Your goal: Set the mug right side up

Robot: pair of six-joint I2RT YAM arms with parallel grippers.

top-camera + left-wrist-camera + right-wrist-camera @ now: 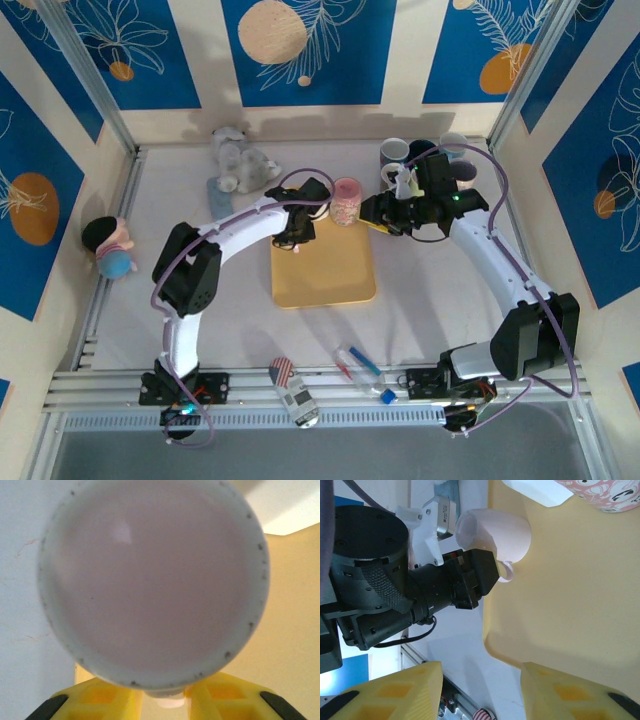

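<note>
The left arm (235, 228) and right arm (487, 250) were built of smooth white curved links joined by chunky black joint housings (190, 275), with thin purple cables (300, 172) looping alongside, and their fingers (405, 692) were moulded yellow with recessed pockets and black tips.

Robot lab cell: aluminium-railed table (170, 190), blue patterned panels (340, 60), plush toys (238, 158).

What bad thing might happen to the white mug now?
1. The left tool pinches the mug only at its small handle while the mug is tipped on its side. It might twist loose and bump down on the yellow board.
2. The pink cup stands close by, so a swinging mug might knock it.
</note>
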